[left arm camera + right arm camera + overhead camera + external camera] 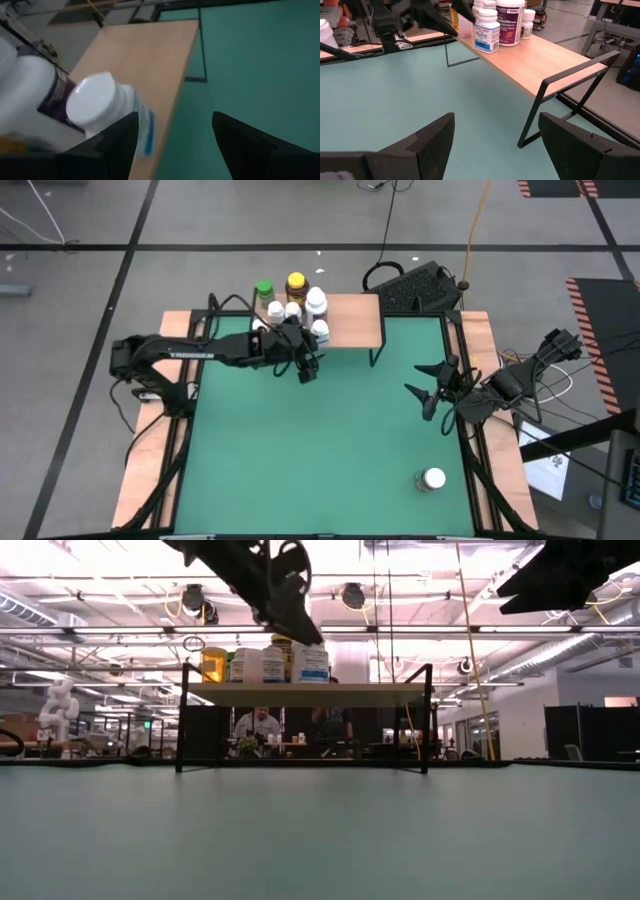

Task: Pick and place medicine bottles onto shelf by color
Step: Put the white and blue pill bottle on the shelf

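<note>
Your bottles [291, 304] stand bunched on the left end of the shelf [350, 322], which sits at the desk's [320, 440] far edge. Among them you can pick out a green-capped one [264, 289], an amber one with a yellow cap [296, 282], and several white ones with white caps. The bottle nearest the shelf's front edge is white with a blue-printed label [486, 30]; beside it stands a bigger white one with a dark purple label [509, 21].

Your left pincer [308, 368] hangs just off the shelf's front edge, close to the blue-labelled bottle, with its jaws parted and nothing between them.

One more bottle [432, 479], clear-bodied with a white lid, sits alone near the desk's right edge toward the near right corner.

Your right pincer [428, 390] waits above the desk's right side, jaws spread wide and empty, well apart from that lone bottle.
</note>
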### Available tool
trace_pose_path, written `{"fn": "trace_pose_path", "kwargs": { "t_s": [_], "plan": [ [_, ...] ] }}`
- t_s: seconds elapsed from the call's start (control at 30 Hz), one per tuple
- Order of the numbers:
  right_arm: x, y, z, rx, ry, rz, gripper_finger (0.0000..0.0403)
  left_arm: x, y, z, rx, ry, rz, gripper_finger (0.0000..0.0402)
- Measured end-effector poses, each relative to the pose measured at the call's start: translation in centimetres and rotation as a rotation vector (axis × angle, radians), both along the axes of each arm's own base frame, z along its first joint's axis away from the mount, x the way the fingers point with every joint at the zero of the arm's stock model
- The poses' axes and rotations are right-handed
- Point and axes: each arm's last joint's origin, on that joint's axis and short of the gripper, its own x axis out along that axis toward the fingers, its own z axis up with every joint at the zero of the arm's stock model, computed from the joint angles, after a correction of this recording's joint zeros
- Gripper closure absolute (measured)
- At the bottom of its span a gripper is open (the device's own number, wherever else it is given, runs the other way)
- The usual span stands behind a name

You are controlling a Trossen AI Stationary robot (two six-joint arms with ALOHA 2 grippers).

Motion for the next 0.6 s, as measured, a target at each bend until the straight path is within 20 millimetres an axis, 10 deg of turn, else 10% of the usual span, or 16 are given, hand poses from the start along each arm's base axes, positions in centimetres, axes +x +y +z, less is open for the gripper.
{"fn": "trace_pose_path", "kwargs": {
  "t_s": [0.6],
  "plan": [
    [0.0, 0.0, 0.0, -0.003, 0.004, 0.001, 0.0122, 1.4, 0.7, -2.1, -0.029, 0.017, 0.037, 0.0144]
  ]
}}
